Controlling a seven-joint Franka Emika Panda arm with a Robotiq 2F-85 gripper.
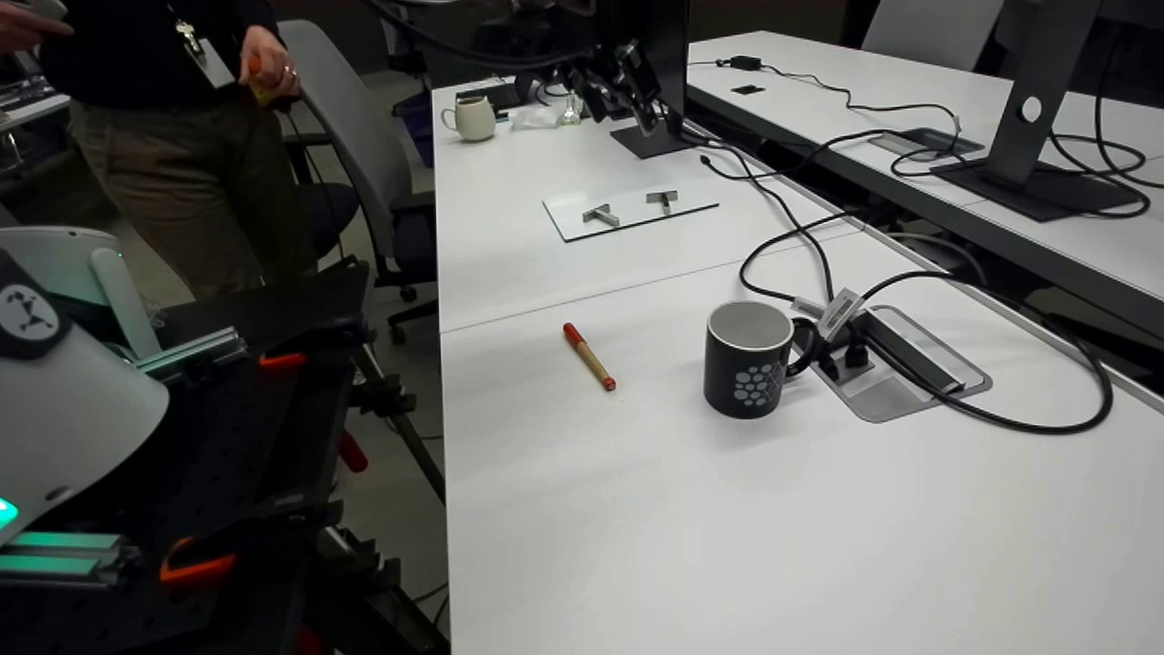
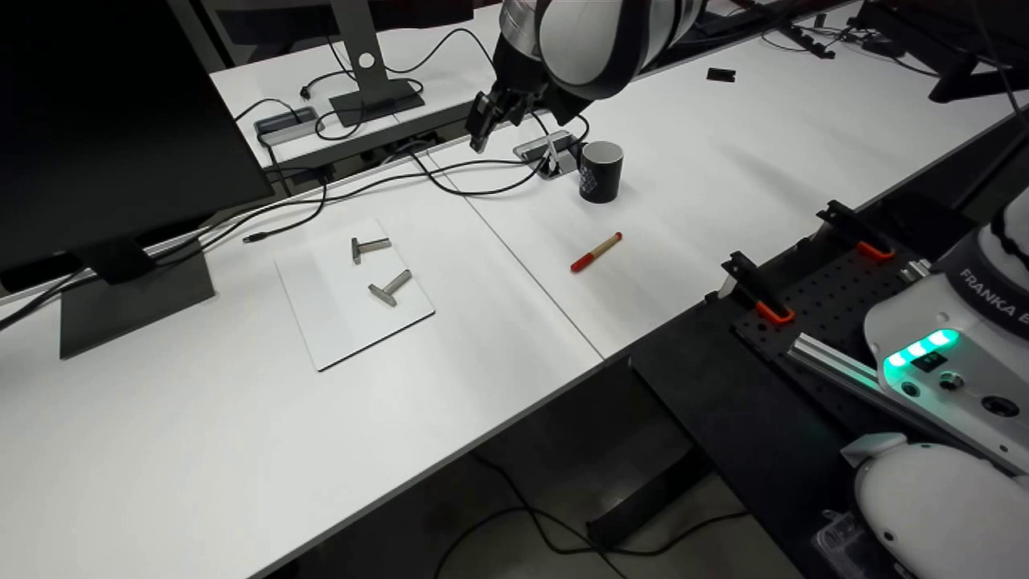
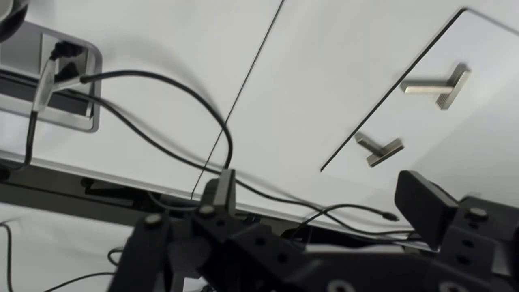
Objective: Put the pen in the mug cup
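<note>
The pen (image 1: 589, 357) lies flat on the white table, tan with red ends, and shows also in an exterior view (image 2: 596, 252). The black mug cup (image 1: 747, 364) stands upright near the pen, with white print on its side and a pale interior; it appears again in an exterior view (image 2: 600, 171). Only an edge of the mug (image 3: 12, 22) shows at the wrist view's top left corner. The pen is out of the wrist view. My gripper (image 3: 324, 198) is open, with nothing between its fingers. It is raised above the table's far side (image 2: 522, 121), apart from pen and mug.
Black cables (image 1: 800, 227) run along the table edge to a power socket (image 1: 909, 364) beside the mug handle. A thin white board (image 2: 354, 305) holds two metal T-shaped pieces. A monitor (image 2: 120, 145) stands on the table. A light mug (image 1: 473, 118) stands farther back.
</note>
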